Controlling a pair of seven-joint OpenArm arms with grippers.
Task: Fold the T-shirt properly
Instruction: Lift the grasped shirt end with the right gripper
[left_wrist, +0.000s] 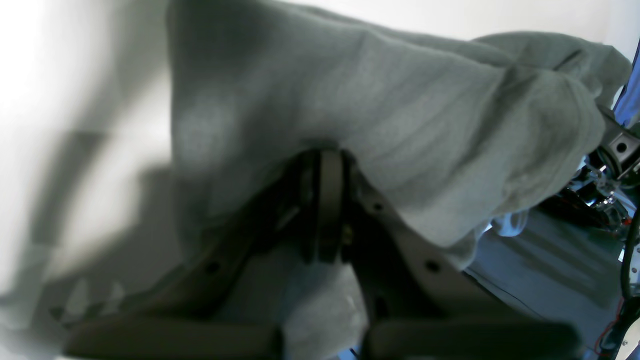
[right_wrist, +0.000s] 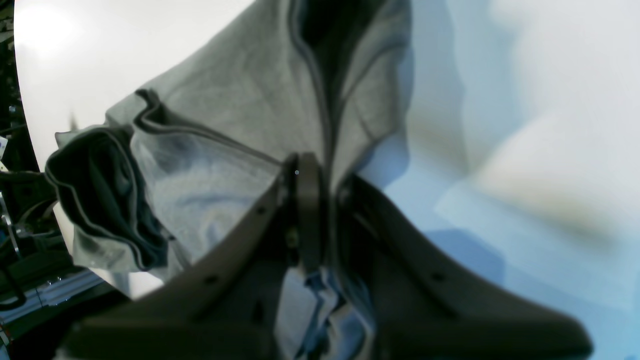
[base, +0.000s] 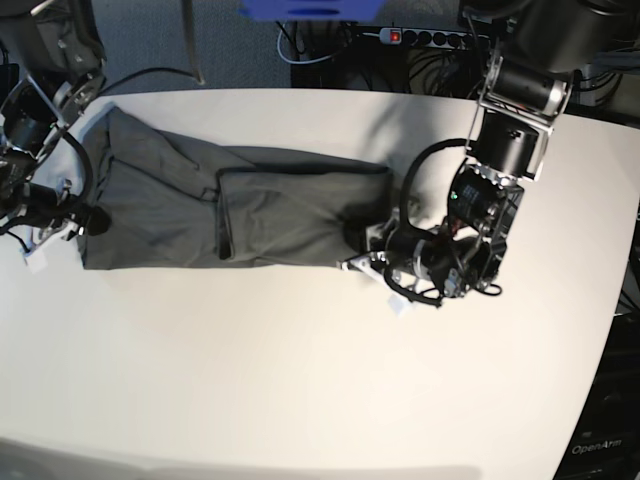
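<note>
The dark grey T-shirt (base: 230, 205) lies as a long, wrinkled band across the far half of the white table (base: 300, 380), with one layer folded over its middle. My left gripper (base: 362, 245) is at the band's right end. In the left wrist view its fingers (left_wrist: 330, 185) are pressed together with the T-shirt (left_wrist: 400, 115) bunched over them. My right gripper (base: 88, 220) is at the band's left end. In the right wrist view the right gripper (right_wrist: 305, 172) has its jaws closed on a fold of the T-shirt (right_wrist: 235, 100), beside a hemmed sleeve opening (right_wrist: 100, 195).
A power strip (base: 430, 37) and cables lie beyond the table's far edge, next to a blue object (base: 310, 10). The table's right edge (base: 622, 300) runs straight, with black equipment past it. Both arm bodies stand over the table's far corners.
</note>
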